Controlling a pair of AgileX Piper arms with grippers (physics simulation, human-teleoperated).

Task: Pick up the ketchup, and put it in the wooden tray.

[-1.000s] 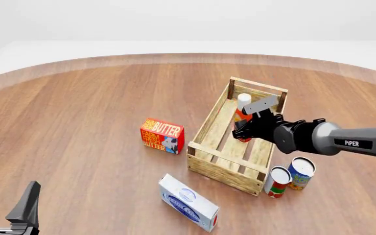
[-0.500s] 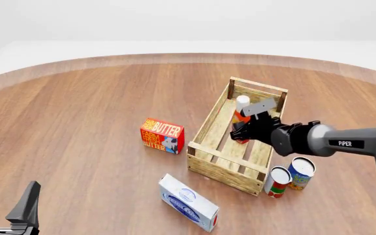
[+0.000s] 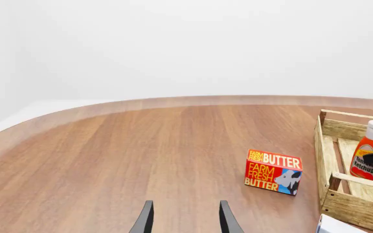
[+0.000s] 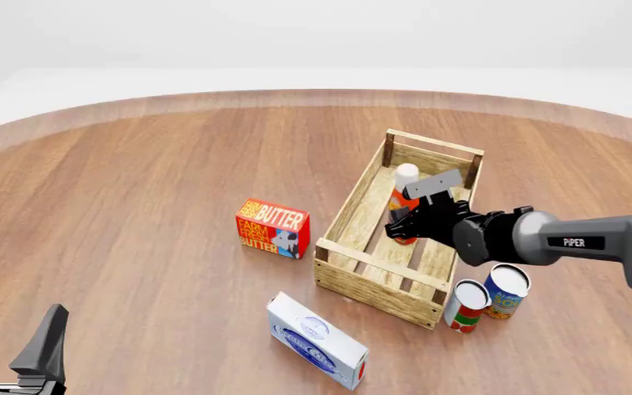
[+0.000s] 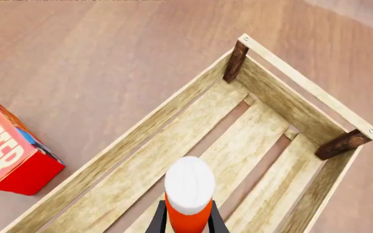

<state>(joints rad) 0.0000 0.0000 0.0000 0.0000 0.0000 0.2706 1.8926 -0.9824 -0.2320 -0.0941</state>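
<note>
The ketchup (image 4: 405,196) is a slim orange-red bottle with a white cap, upright inside the wooden tray (image 4: 351,207). My right gripper (image 4: 406,224) is shut on the ketchup below its cap. In the right wrist view the white cap (image 5: 189,184) rises between my fingers above the tray's slatted floor (image 5: 245,141). The left wrist view shows the ketchup (image 3: 368,151) in the tray (image 3: 348,206). My left gripper (image 4: 14,344) is open and empty at the near left, far from the tray; its fingers (image 3: 146,218) show in the left wrist view.
A red butter box (image 4: 273,228) stands left of the tray. A white-and-blue box (image 4: 316,339) lies in front of the tray. Two cans (image 4: 490,296) stand by the tray's near right corner, under my right arm.
My right gripper has carried the ketchup slightly left and down, deeper into the tray. The left arm has not moved.
</note>
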